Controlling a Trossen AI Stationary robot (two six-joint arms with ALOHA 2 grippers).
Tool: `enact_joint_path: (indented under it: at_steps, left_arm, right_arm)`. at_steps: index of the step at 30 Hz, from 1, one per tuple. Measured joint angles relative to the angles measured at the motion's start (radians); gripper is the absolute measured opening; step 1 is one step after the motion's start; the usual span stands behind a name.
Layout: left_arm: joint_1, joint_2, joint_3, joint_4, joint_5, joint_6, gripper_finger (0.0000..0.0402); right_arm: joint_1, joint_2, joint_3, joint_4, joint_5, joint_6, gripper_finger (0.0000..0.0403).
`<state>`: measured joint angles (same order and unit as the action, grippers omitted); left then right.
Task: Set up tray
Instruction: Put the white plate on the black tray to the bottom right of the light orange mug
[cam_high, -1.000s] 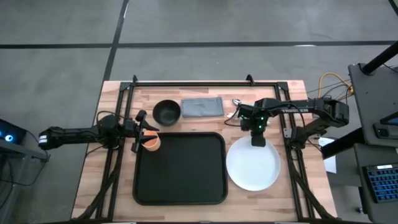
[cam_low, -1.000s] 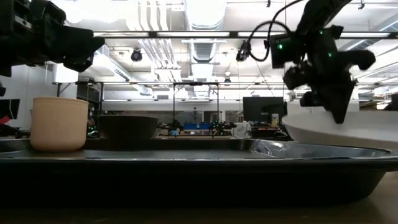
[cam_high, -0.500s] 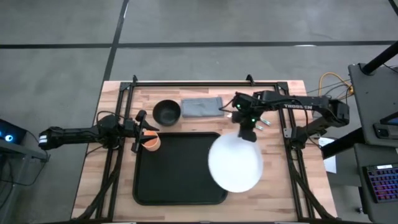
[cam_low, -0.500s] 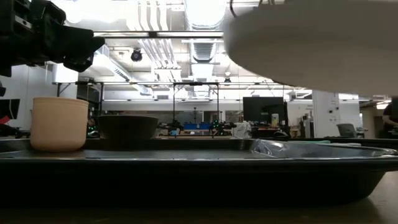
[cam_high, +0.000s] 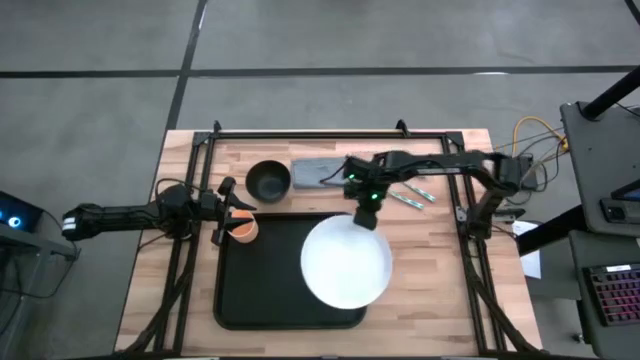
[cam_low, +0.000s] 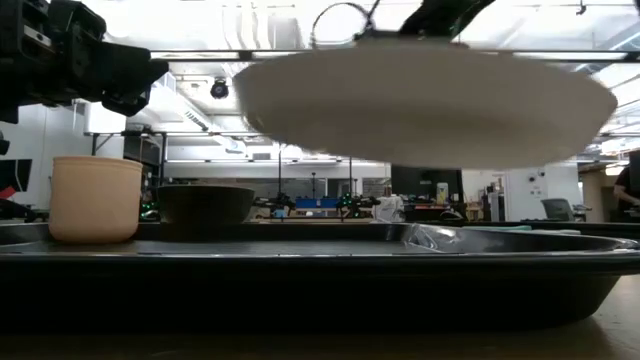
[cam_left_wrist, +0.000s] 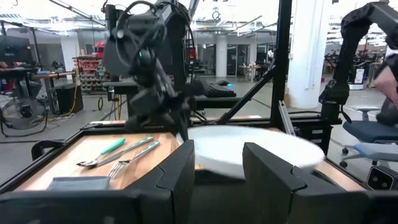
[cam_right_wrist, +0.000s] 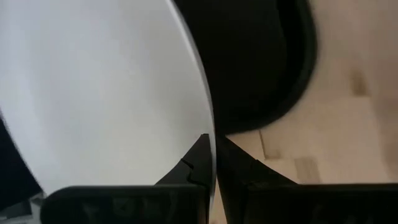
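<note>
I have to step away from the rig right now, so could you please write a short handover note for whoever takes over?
Right gripper: shut on the rim of the white plate, holding it in the air above the black tray, not yet set down.
Left gripper: empty, above the tan cup, which stands at the tray's far left corner.
Done: the cup is on the tray.
Left: lower and release the plate. The dark bowl, grey cloth and cutlery still lie on the table beyond the tray.

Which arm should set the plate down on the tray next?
Right. Its tool is shut on the white plate's rim, holding it above the tray. The left tool waits by the cup.
</note>
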<state>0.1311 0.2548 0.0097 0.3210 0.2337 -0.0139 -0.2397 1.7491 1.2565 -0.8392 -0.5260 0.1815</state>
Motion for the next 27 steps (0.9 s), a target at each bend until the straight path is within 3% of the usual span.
enact_joint_path:
  at_steps: [12, 27]
  left_arm:
    - [0.000, 0.000, 0.000, -0.001, 0.000, -0.007, 0.0119]
    - [0.000, 0.007, 0.000, -0.006, 0.000, -0.017, 0.0119]
  right_arm:
    - [0.033, 0.297, 0.253, 0.008, 0.018, 0.041, 0.0009]
    - [0.080, 0.450, 0.459, 0.055, -0.006, 0.235, 0.0009]
